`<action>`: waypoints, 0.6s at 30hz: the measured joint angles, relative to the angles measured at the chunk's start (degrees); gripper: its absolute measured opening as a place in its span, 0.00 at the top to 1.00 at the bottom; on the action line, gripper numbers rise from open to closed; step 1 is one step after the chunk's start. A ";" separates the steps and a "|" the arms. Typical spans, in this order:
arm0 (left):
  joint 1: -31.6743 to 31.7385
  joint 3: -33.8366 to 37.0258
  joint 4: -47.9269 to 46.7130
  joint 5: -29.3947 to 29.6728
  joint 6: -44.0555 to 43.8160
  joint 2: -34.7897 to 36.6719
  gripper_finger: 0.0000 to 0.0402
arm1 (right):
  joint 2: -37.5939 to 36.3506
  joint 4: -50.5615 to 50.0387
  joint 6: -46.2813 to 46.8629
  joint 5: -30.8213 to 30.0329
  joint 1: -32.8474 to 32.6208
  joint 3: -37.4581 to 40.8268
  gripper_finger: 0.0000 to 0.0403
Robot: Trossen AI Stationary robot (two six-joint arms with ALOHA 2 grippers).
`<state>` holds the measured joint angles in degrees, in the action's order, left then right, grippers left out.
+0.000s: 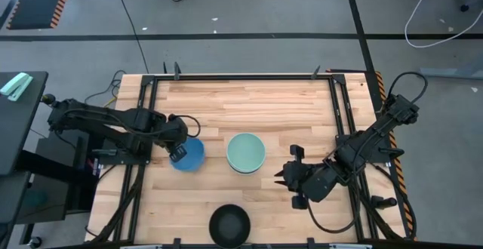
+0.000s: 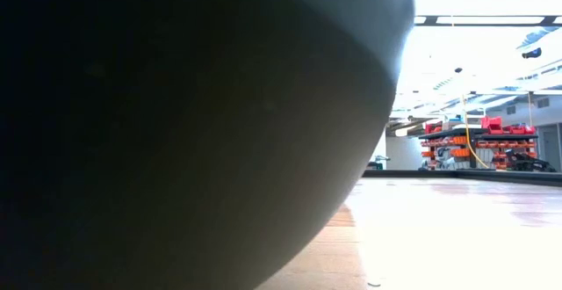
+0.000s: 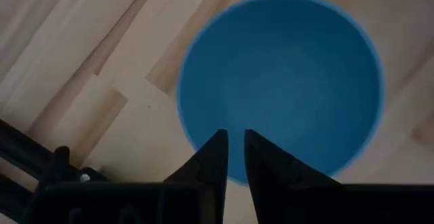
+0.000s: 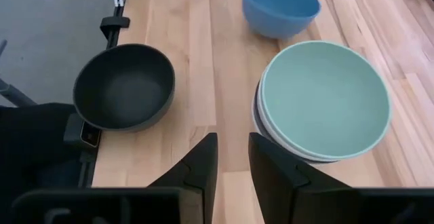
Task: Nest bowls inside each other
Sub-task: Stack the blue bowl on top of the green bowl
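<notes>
The blue bowl point(image 1: 188, 155) sits upright on the wooden table point(image 1: 249, 102), toward its left edge and about midway between back and front. The left gripper point(image 1: 177, 153) hangs directly over the bowl's left rim; in the left wrist view its fingers point(image 3: 215, 157) stand a narrow slit apart over the near rim, and they are still above the bowl, holding nothing. Just right of the blue bowl, near the table's centre, stands a stack point(image 1: 246, 153) topped by the mint green bowl point(image 4: 325, 98), with pale and dark rims showing beneath it in the right wrist view. A black bowl point(image 1: 229, 225) sits alone at the front edge; it fills the low view as a dark curve. The right gripper point(image 1: 287, 175) waits to the right of the stack, fingers parted and empty. The step in hand looks like getting the blue bowl onto the stack. To do it well, the rim pinch should be deep enough that the bowl does not tip, the lift should clear the mint rim, and the bowl should be centred over the stack before release, so it seats level rather than cocked.
</notes>
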<state>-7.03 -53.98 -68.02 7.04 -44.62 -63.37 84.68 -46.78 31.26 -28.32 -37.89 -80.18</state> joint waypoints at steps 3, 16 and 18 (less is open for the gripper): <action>1.64 2.39 3.01 -0.31 1.21 -0.01 0.83 | 0.00 -0.02 -0.42 0.11 -0.03 0.00 0.77; 10.58 8.93 10.03 -6.21 5.99 -0.01 0.68 | 0.00 -0.11 -1.00 0.09 -0.02 0.00 0.77; 11.11 10.06 11.38 -8.17 6.32 -0.01 0.68 | 0.00 -0.11 -1.00 0.09 -0.02 0.00 0.77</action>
<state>4.08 -43.92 -56.64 -1.13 -38.30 -63.37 84.68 -46.89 30.26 -28.23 -37.91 -80.18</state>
